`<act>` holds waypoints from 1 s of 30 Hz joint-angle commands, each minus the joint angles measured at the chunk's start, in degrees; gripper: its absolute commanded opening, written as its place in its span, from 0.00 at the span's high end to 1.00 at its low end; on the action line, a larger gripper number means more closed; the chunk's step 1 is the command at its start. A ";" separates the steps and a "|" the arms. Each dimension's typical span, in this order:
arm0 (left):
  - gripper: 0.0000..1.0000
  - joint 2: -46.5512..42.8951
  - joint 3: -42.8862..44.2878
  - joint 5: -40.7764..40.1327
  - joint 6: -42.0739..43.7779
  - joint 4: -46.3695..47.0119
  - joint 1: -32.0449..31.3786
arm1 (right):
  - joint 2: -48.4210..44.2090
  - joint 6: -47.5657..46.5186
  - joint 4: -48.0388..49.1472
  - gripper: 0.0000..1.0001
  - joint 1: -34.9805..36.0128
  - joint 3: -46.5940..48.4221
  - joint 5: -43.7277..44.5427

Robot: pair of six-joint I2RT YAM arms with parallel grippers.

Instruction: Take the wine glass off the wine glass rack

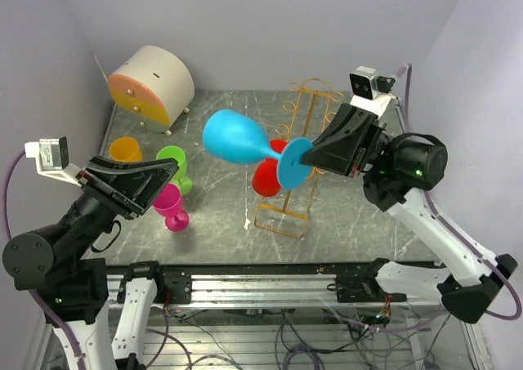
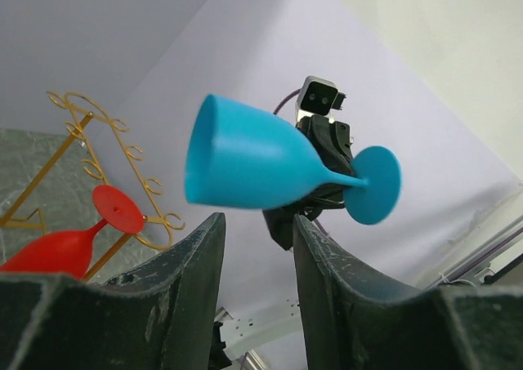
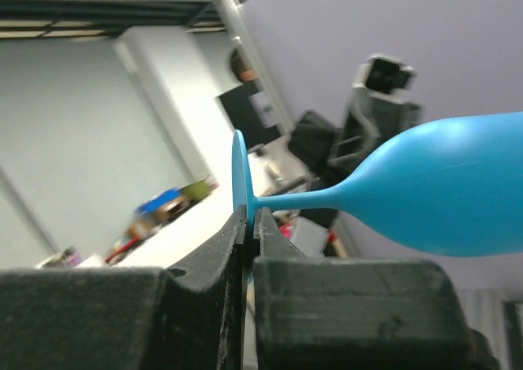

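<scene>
The right gripper [image 3: 250, 216], clenched on the foot's rim as its wrist view shows, holds the sky-blue wine glass [image 1: 237, 139] sideways aloft, left of the golden rack [image 1: 309, 113]; the left gripper [image 2: 257, 223] gapes empty.

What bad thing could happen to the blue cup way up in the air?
1. The right jaws pinch only the thin foot rim of the blue wine glass, and its bowl sticks out sideways. It could twist loose and drop onto the table.
2. In the top view, the red glass seems to hang on the wine glass rack right behind the blue foot. A swing back might knock it off.
</scene>
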 commanded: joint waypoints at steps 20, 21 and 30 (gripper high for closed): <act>0.45 2.43 -5.47 5.78 -20.53 33.09 0.06 | 9.05 21.22 35.27 1.00 2.32 5.39 -9.30; 0.44 2.69 -5.98 6.00 -21.87 34.56 0.05 | 9.53 21.16 35.31 1.00 2.76 5.97 -9.37; 0.41 4.08 -5.57 6.92 -24.15 36.87 0.08 | 13.15 17.87 31.78 1.00 6.37 10.45 -9.33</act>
